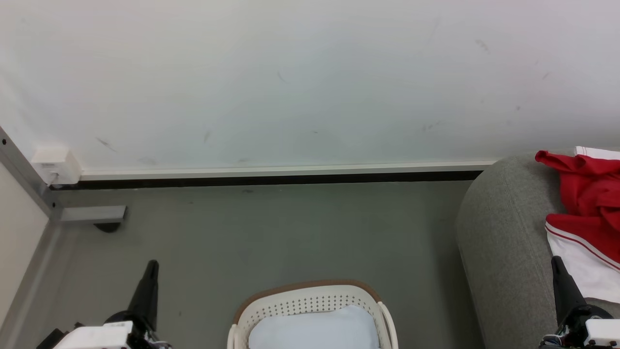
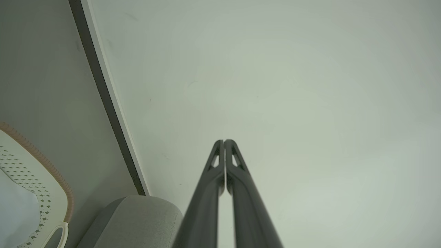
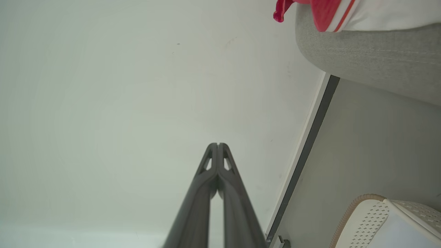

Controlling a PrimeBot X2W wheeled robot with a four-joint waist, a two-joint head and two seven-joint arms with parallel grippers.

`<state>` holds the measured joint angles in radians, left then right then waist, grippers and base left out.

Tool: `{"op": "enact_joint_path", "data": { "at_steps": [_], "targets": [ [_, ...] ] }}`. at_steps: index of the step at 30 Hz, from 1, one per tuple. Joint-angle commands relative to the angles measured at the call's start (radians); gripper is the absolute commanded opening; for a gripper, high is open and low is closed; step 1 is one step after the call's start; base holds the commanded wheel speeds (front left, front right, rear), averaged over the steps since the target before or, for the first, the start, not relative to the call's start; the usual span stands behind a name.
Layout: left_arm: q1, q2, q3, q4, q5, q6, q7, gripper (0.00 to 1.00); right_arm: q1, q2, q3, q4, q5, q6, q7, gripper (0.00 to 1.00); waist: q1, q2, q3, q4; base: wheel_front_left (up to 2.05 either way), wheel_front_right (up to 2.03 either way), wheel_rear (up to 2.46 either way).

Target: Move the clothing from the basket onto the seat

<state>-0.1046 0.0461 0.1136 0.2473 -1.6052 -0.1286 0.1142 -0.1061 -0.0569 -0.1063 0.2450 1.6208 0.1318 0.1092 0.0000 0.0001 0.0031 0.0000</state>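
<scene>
Head view: left gripper [image 1: 151, 267] sits at the lower left and right gripper [image 1: 557, 262] at the lower right, both pointing up the frame. From this angle each reads as a single dark spike.

The wrist views settle the pincers. Left wrist view has the left gripper [image 2: 224, 142] rising from bottom centre with its fingers pressed together tip to tip against the pale wall [image 2: 293, 86]. Right wrist view shows the same for the right gripper [image 3: 217, 145]: pressed together, bare wall behind it.

The clothing [image 1: 586, 194] lies on the seat [image 1: 503, 232] at the right edge of the head view, a red heap with a white panel and stripe trim. Right wrist view catches the clothing [image 3: 327, 13] at the top right, hanging over the seat [image 3: 372, 55]. Left wrist view gives us just a rounded corner of the seat [image 2: 137, 217], lower left of centre.

The basket [image 1: 305, 287] is at bottom centre of the head view, cut off by the frame edge, with the pale blue pad [image 1: 315, 329] inside. It stands on the grey floor [image 1: 290, 232], apart from the seat. We also see the basket at the lower left in the left wrist view [image 2: 31, 179] and at the lower right in the right wrist view [image 3: 372, 213].

Extras in the head view: a white box [image 1: 55, 165] on the wall at mid left, with a grey metal bracket [image 1: 92, 213] below it.
</scene>
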Motion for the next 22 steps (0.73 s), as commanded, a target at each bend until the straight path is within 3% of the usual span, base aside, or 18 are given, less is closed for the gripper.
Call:
{"op": "enact_joint_path", "data": {
  "at_steps": [1,22],
  "targets": [
    [-0.008,0.008,0.002,-0.003,-0.014,-0.004,0.004,0.00,-0.002,0.002,-0.004,-0.002,-0.004,-0.002,0.001,0.00,0.0000,-0.0001,0.000,0.000,0.00,0.00,0.00],
    [-0.008,0.008,0.001,-0.004,-0.014,-0.004,0.004,0.00,-0.002,0.004,-0.007,-0.002,-0.007,-0.002,0.002,0.00,0.0000,-0.0001,0.000,0.000,0.00,0.00,0.00]
  ]
}}
